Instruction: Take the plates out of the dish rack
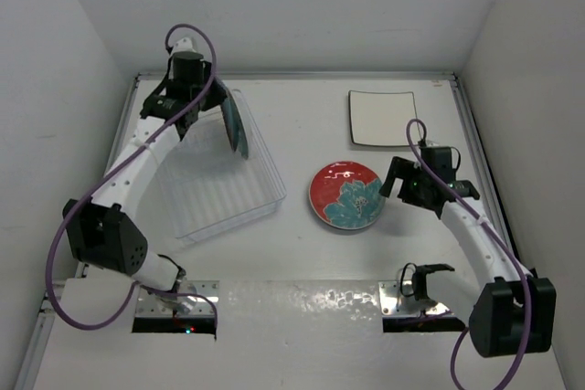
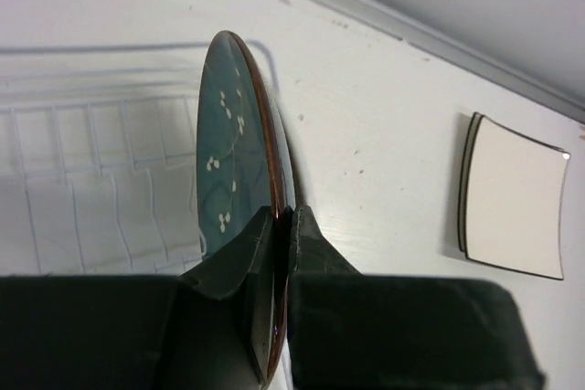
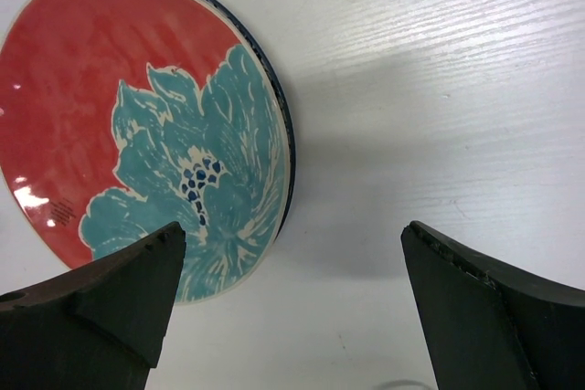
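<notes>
My left gripper [image 1: 222, 109] [image 2: 283, 226] is shut on the rim of a round plate [image 1: 237, 125] [image 2: 233, 148], teal with small white flowers and a reddish-brown rim. It holds the plate on edge over the far right corner of the clear dish rack [image 1: 219, 191] [image 2: 91, 162]. A red plate with a teal flower [image 1: 346, 195] [image 3: 137, 116] lies flat on the table right of the rack. A square cream plate [image 1: 382, 118] [image 2: 516, 198] lies at the back right. My right gripper [image 1: 398, 180] [image 3: 292, 248] is open and empty, just right of the red plate.
White enclosure walls stand on three sides, with a raised rail [image 1: 292, 75] along the back edge. Two metal mounting plates [image 1: 174, 303] [image 1: 411, 303] sit at the near edge by the arm bases. No other plate shows inside the rack.
</notes>
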Controlling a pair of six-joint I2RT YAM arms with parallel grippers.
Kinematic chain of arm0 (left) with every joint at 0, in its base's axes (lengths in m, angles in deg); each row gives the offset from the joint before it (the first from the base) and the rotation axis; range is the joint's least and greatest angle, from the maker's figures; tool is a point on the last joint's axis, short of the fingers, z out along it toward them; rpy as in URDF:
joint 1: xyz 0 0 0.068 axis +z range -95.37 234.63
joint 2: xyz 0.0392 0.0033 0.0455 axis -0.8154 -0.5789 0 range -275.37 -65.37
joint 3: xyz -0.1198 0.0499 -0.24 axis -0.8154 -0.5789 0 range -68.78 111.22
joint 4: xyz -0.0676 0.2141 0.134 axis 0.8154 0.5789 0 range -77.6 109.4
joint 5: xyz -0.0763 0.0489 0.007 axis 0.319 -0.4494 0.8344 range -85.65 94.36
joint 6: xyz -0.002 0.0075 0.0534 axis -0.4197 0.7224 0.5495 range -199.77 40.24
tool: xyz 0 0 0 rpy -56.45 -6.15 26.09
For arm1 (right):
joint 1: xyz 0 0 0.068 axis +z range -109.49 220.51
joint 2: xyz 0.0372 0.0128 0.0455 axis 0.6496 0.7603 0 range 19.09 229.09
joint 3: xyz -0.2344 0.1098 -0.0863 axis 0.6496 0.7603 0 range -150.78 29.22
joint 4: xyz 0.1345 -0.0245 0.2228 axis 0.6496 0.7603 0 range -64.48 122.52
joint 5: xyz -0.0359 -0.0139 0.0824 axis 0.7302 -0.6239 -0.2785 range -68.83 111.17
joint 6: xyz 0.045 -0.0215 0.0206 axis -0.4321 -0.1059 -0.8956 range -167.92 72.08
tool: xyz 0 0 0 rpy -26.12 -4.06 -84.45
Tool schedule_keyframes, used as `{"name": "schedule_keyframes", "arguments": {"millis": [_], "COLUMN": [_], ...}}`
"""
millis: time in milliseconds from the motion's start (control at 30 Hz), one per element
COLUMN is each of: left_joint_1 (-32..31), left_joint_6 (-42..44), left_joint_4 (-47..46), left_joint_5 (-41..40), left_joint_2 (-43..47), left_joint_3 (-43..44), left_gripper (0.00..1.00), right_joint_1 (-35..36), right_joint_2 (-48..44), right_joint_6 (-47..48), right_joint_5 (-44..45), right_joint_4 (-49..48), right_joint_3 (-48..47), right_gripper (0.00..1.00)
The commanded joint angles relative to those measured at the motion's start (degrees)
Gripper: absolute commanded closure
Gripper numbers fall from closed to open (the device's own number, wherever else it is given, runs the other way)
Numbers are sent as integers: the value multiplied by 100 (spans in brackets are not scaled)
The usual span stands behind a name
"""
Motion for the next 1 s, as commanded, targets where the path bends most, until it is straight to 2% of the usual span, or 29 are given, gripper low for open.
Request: {"name": "schedule_keyframes", "arguments": {"millis": [0, 200, 300, 400, 433, 533, 567, 667, 700, 833, 967], "left_joint_1": [49, 14, -371, -1363, -1984, -3016, -3471, -4246, -4771, -5820, -6646], "left_joint_6": [743, 1384, 1981, 2990, 3620, 4486, 4862, 5619, 6187, 7588, 8142], "left_joint_4": [-540, -232, -205, -222, -275, -337, -380, -1037, -1223, -2766, -3253], "left_joint_5": [-253, -165, -506, -1647, -2346, -3307, -3511, -4469, -4915, -5595, -5508], "left_joint_2": [584, 611, 690, 699, 681, 594, 585, 690, 673, 611, 506], "left_joint_3": [945, 1509, 1667, 1852, 1852, 1843, 1748, 1152, 992, -8, -590], "left_gripper": [100, 100, 100, 100, 100, 100, 100, 100, 100, 100, 100], "right_joint_1": [22, 14, 14, 14, -12, -135, -179, -503, -705, -1014, -1120], "right_joint_2": [-132, -159, -141, -132, -115, -71, -71, -185, -298, -422, -422], "right_joint_6": [74, 39, 13, -128, -154, -356, -496, -751, -952, -1358, -1779], "right_joint_5": [95, -80, -545, -1169, -1389, -2399, -2741, -3147, -3340, -3727, -4001], "right_joint_4": [104, 262, 350, 368, 368, 377, 412, 412, 403, 315, 27], "right_joint_3": [-380, -792, -1143, -1530, -1636, -2067, -2268, -2576, -2638, -2815, -2710], "right_gripper": [1, 1, 1, 1, 1, 1, 1, 1, 1, 1, 1]}}
